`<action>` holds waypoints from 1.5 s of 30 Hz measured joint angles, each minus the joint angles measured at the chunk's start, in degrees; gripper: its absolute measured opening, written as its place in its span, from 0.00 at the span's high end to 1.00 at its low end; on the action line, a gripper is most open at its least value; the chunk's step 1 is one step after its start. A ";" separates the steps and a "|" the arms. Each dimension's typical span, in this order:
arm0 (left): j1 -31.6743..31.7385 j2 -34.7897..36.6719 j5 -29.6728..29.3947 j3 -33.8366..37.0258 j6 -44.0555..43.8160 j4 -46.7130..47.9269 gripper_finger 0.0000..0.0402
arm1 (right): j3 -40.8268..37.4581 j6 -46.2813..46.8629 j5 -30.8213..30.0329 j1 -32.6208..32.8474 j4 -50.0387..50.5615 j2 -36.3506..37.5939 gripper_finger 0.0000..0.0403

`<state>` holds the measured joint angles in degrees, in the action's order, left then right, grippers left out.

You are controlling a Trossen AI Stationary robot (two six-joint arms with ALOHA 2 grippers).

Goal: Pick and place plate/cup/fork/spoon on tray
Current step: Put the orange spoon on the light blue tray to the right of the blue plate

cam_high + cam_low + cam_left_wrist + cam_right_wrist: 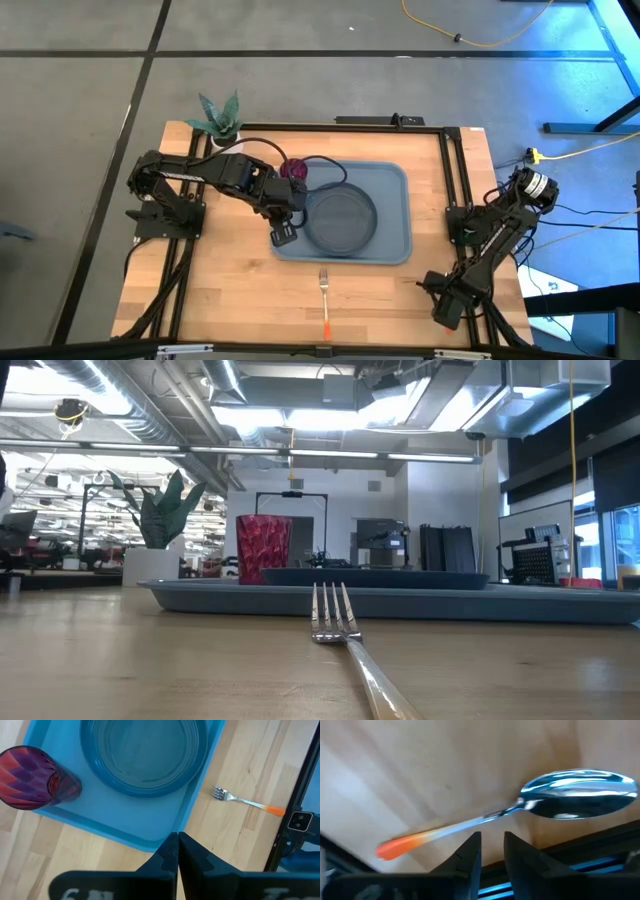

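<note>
Tray [395,215] at table centre holds plate [342,219] and cup [294,169]. Fork [324,297] lies near of it. Left gripper [282,235], clenched and empty, hovers at the tray's left edge. Right gripper [492,851], slightly parted, poised beside spoon [520,810] at the right: likely next pickup.

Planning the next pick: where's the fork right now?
In the high view the fork lies on the bare table, just off the tray's near edge, tines toward the tray.

light: bright ceiling strips [300,420] | blur: spoon [580,792] close-up soft
</note>
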<state>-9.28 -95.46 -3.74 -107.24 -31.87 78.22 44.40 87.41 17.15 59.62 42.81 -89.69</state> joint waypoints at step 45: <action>0.00 0.00 0.01 0.00 -0.47 0.16 1.00 | -4.57 -11.42 -3.34 -8.06 -7.28 0.13 0.79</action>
<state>-9.28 -95.46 -3.73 -107.24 -32.34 78.37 39.83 75.99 13.80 51.57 35.52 -89.56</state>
